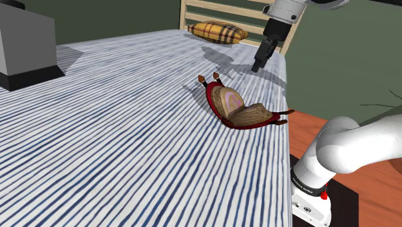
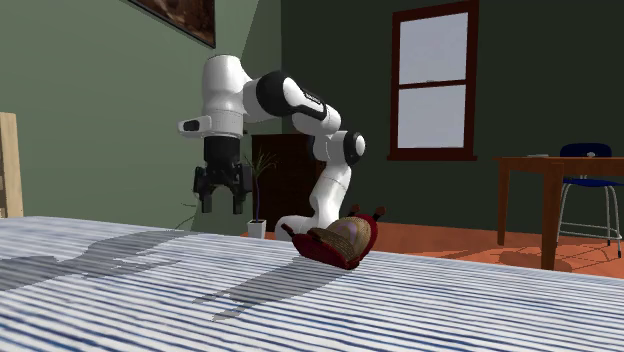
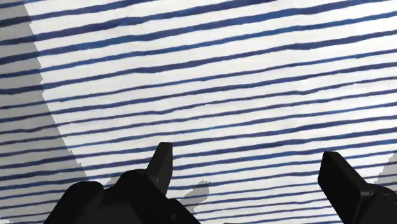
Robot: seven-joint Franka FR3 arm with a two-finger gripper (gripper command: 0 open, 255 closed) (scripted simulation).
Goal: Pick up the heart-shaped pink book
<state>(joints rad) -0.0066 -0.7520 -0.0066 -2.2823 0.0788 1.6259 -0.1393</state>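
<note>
The heart-shaped book (image 1: pixel 235 106) lies half open on the blue-striped bed cover (image 1: pixel 129 142), near the bed's right edge in the shoulder view. Its cover is dark red, its pages pinkish and tan. In the second exterior view the book (image 2: pixel 340 240) lies half open on the bed. My gripper (image 1: pixel 260 61) hangs above the bed, beyond the book toward the headboard, well apart from it. In the second exterior view the gripper (image 2: pixel 222 190) is to the left of the book, fingers pointing down. The wrist view has the gripper (image 3: pixel 254 175) open over bare striped cover, nothing between its fingers.
A yellow plaid pillow (image 1: pixel 218 31) rests against the wooden headboard (image 1: pixel 212 13). A grey box (image 1: pixel 26 45) stands at the bed's far left. Beyond the bed are an orange floor, a wooden table (image 2: pixel 545 175) with a blue chair (image 2: pixel 590 190), and a small plant (image 2: pixel 257 180).
</note>
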